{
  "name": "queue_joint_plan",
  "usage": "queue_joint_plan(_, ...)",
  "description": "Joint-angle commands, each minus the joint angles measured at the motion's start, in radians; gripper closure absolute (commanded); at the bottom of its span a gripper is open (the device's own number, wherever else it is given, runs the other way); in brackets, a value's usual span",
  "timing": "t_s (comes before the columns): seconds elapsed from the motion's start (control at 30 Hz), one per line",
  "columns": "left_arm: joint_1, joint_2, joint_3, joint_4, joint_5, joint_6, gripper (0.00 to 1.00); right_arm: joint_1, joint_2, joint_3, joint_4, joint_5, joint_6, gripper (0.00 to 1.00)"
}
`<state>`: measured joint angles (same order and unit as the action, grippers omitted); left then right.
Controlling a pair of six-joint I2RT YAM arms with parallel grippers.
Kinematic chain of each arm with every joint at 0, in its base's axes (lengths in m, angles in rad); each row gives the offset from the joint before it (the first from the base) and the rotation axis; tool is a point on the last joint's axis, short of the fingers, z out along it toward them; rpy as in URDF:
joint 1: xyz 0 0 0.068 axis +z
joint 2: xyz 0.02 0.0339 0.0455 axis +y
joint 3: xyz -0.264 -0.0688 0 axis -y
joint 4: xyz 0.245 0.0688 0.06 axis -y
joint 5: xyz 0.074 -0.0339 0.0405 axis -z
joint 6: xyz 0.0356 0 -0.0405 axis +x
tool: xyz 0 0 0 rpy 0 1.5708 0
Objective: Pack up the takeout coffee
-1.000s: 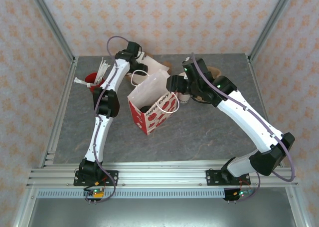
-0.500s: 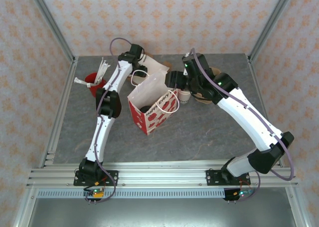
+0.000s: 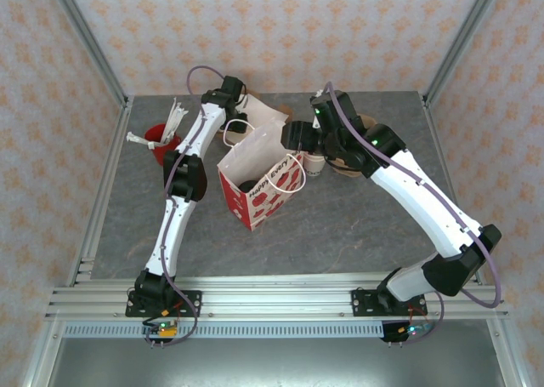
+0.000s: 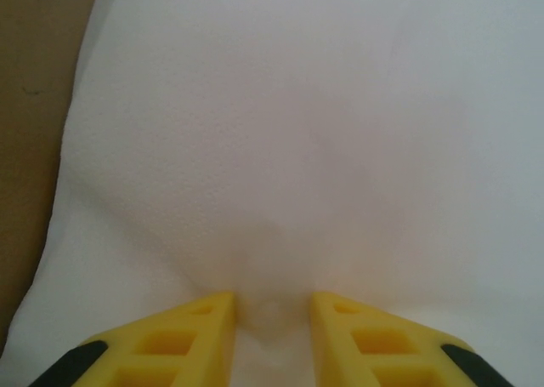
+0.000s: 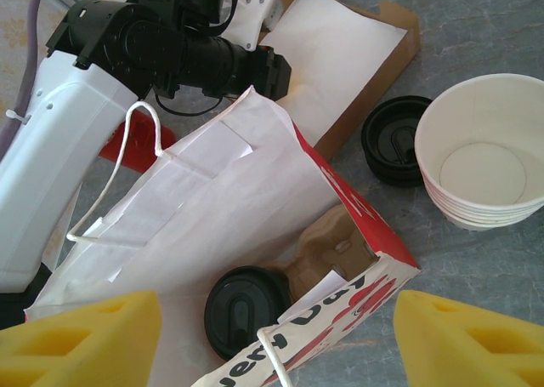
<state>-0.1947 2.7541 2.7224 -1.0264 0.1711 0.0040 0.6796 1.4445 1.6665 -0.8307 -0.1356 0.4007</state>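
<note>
1. Grey stone-patterned table (image 3: 357, 225) lay bare between the arm bases and the work area.
2. Near mid-table a paper bag (image 3: 255, 179), white with red print, stood with its mouth open and its top leaning over.
3. The takeout coffee (image 5: 248, 309) sat down inside that bag with its black lid up, just beside a moulded cardboard carrier (image 5: 327, 247). I judged the cup itself to be already packed.
4. The right gripper (image 5: 280, 340) hovered over the bag's mouth with its fingers spread wide, holding nothing.
5. Beyond the bag on the right stood a stack of lidless white cups (image 5: 489, 153), with loose black lids (image 5: 395, 139) just beside it.
6. Farthest back, the left gripper (image 4: 272, 306) reached down into a shallow cardboard box (image 5: 404, 30). Its fingers were drawn close together and pinched a raised pucker of white napkin (image 4: 297, 132).
7. Assessment: the step in hand appeared to be adding a napkin to the order.
8. The next move would call for a clean lift of the sheet, then carriage over the bag's rim. The release must go inside without snagging the cord handle (image 5: 127, 174) or tipping the bag.
</note>
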Motion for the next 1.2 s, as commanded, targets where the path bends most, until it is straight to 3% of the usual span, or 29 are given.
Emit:
queue_joint_plan(0.0,-0.004,0.028,0.031,-0.062,-0.013,-0.002,0.76,-0.005,-0.03,-0.002,0.01,-0.006,0.01,0.27)
queue_joint_plan(0.5,0.007,-0.054,0.031,-0.01,0.018,-0.004,0.94,-0.003,-0.017,0.024,0.012,-0.024,0.013,0.27)
queue_joint_plan(1.17,0.018,-0.278,0.028,0.03,0.021,-0.035,1.0,-0.003,-0.069,0.031,0.017,0.0,-0.029,0.27)
